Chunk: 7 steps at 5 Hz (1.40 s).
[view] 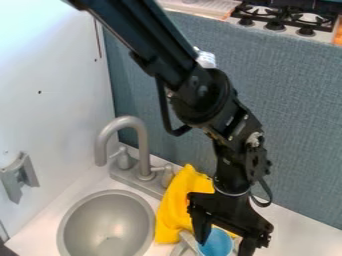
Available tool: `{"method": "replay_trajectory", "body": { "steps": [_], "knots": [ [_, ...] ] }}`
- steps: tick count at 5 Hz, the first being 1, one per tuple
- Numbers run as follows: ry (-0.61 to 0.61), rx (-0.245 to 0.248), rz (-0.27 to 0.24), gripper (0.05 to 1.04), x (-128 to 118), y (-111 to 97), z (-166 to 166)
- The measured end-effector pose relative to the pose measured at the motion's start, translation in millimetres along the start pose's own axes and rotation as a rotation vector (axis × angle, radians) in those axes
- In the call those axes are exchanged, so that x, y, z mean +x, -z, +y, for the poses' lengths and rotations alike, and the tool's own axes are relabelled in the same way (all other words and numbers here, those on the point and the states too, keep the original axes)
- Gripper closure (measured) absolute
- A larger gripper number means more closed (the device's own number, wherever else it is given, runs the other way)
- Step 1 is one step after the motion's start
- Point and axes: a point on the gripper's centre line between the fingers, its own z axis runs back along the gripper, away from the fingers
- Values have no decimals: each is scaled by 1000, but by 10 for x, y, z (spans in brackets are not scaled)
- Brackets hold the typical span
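The black gripper point(223, 240) hangs low at the bottom of the view, right of the sink, with its fingers spread. A blue cup or bowl point(216, 244) is between and below the fingers, and its lower part is cut off by the view's edge. Behind and left of the gripper lies a crumpled yellow cloth point(175, 205), its right side partly hidden by the gripper. A greyish curved object point(189, 242), which I cannot identify, sits left of the blue item.
A round metal sink point(107, 225) is at the lower left, with a grey faucet point(142, 145) behind it. A white wall point(50, 95) stands at the left, a blue-grey panel point(294, 120) behind the counter. Beyond the panel is a stove point(284, 20).
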Motion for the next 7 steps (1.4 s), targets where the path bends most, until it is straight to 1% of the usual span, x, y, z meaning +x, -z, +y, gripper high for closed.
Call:
{"method": "replay_trajectory", "body": {
  "steps": [1, 2, 3, 4, 5, 6, 7],
  "knots": [
    [33, 18, 11, 83, 32, 94, -117],
    [19, 40, 26, 83, 97, 175, -134],
    [21, 88, 54, 83, 105, 270, -152],
    [4, 141, 74, 83, 115, 305, -118],
    [-3, 153, 114, 83, 95, 378, -75],
    [1, 147, 127, 141, 111, 403, -46],
    [22, 125, 133, 425, 119, 440, -50]
  ]
}}
